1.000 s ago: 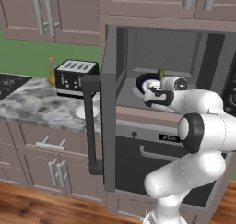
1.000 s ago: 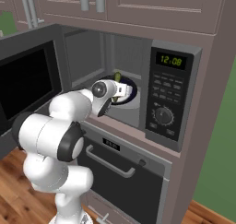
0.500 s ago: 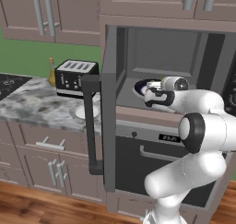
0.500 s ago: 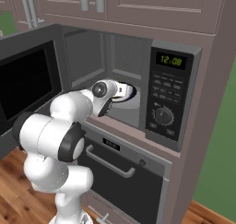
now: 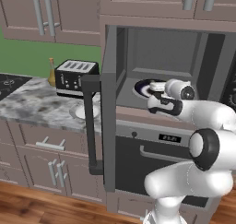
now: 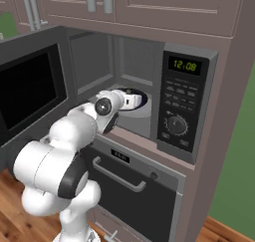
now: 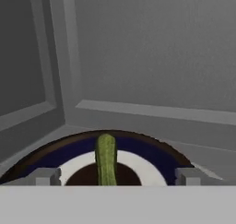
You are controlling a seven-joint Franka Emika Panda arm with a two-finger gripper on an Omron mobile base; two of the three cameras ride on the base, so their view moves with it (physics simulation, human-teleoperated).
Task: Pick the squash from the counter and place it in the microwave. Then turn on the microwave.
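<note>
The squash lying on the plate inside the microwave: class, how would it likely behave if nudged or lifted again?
The squash looks long and round-sided, so a sideways nudge would probably roll it across the plate. It appears stiff, holding a straight shape. Its smooth skin may slip between the gripper fingertips, which stand apart either side of it.

We reach our arm forward and bend it at the elbow, the hand level inside the microwave [image 6: 189, 106]. Our gripper [image 7: 117, 176] has its fingers [image 7: 44, 176] spread wide apart, one on each side of the squash [image 7: 106, 158], not touching it.
</note>
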